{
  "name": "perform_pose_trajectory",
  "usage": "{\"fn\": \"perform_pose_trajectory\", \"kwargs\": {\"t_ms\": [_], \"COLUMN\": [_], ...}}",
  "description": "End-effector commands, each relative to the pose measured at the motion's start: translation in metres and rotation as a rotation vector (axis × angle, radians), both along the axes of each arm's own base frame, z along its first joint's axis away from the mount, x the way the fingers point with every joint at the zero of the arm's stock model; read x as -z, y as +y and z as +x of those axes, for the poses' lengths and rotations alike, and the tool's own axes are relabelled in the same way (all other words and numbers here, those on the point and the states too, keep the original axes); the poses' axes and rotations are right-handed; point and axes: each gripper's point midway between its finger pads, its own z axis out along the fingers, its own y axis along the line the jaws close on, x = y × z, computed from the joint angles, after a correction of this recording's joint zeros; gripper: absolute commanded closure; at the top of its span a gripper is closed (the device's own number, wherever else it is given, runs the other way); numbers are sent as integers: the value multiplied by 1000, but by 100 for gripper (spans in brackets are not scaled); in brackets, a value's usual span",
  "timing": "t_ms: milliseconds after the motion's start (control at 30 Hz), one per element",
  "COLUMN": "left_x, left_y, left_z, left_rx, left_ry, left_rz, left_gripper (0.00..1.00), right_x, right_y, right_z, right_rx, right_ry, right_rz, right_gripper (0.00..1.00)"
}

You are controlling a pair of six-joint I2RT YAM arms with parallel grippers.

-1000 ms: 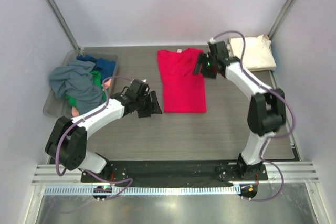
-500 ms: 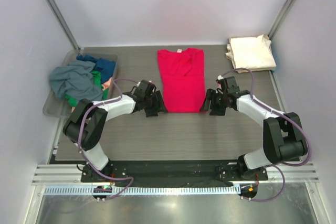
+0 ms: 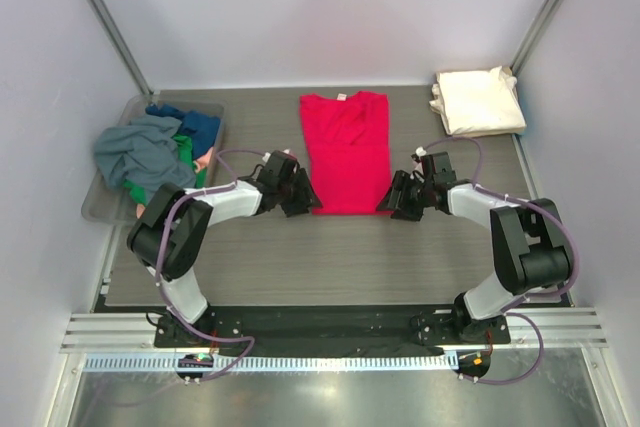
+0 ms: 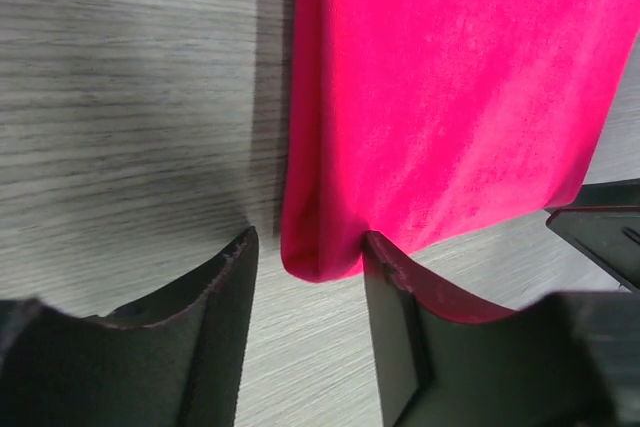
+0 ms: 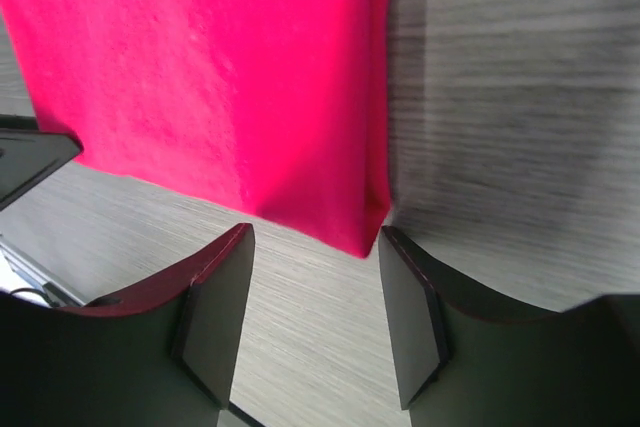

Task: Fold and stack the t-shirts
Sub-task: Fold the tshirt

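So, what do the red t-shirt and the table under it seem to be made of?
Red t-shirt: soft knit cloth, probably cotton jersey, matte; it has a fine fuzzy surface and a limp rolled edge.
Table: hard, grey wood-grain look with fine streaks, likely laminate rather than real wood.

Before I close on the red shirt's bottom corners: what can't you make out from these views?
- Top view: the left claw and right claw cover the red t-shirt's near corners.
- Wrist views: frame edges cut off its collar end.
- Clear bin: the grey t-shirt covers the heap, so no count.
- Cream t-shirt: too small to count layers.
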Motion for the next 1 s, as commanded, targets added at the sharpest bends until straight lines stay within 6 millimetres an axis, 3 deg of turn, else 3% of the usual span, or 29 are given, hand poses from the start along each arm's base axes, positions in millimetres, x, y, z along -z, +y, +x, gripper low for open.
{"fn": "perform_pose_trajectory", "kwargs": {"t_ms": [0,233,500,700,867,967], "left_x": [20,28,40,47,51,55], "left_y": [11,12,8,10,10,9], "left_z": [-1,-6,-18,-29,-41,-46], "left_rx": [-34,-51,-53,-60,-57,-57], "left_ry": [21,34,49,66,77,81], "left_rz": [62,51,22,10,-4,-12], "left_gripper": [53,59,63,56,68,90], "right_x": [6,11,12,14,12,12], "right_y": [-1,-6,-7,-6,-4,-4], "right_z": [7,7,3,0,0,-3], "right_rx": [15,30,35,38,42,46], "right_ry": [-24,-18,-17,-14,-16,-14], "right_rz": [16,22,27,40,59,60], "right_gripper": [42,48,74,87,96,99]}}
